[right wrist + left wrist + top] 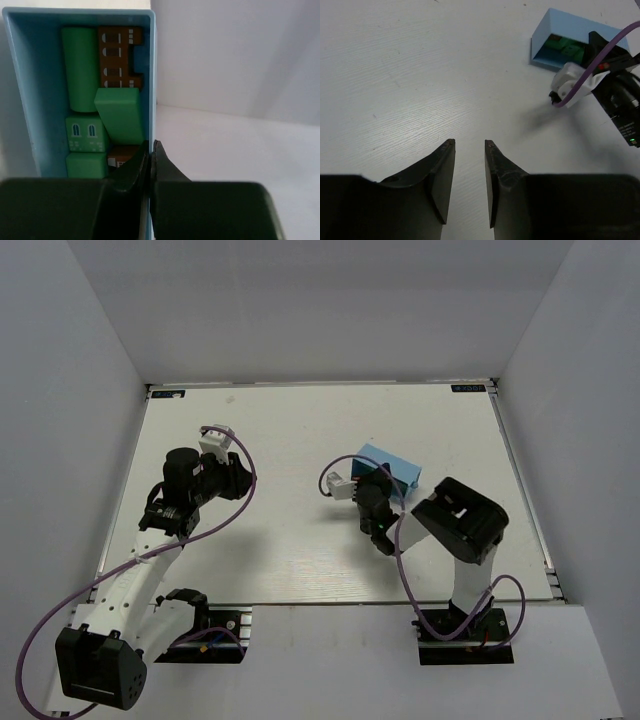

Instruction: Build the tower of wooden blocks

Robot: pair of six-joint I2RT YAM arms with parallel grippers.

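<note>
Landmark for this entry: the blue box (22,75), lying on its side with its open face to the front, on the white table (395,75).

Wood blocks (85,165): every one we can see lies inside the box.
- The long green block (80,67) and the brown arched block (117,57) sit side by side at the box's far end as the right wrist camera sees it.
- The plain green block (120,112) lies against the box wall on the gripper's side, overlapping its neighbours.
- The green windowed block (85,132) is beside it, toward the opposite wall.
- The small brown block (122,157) shows partly at the near end, right by the fingertips.

Right gripper (151,144): the fingers are pressed together with no block between them. The tips sit at the rim of the box's side wall, just beside the small brown block. We cannot tell whether they touch the wall or pinch it.

Left gripper (470,145): the jaws stand a narrow slit apart. Only bare table shows in the gap, so it has hold of nothing. In the top view it is well apart from the box, out past the side where the right gripper works, and it points toward the box. From its wrist camera we see the box at upper right with green blocks inside, and the right arm's purple cable (580,85) looping just in front of it.
</note>
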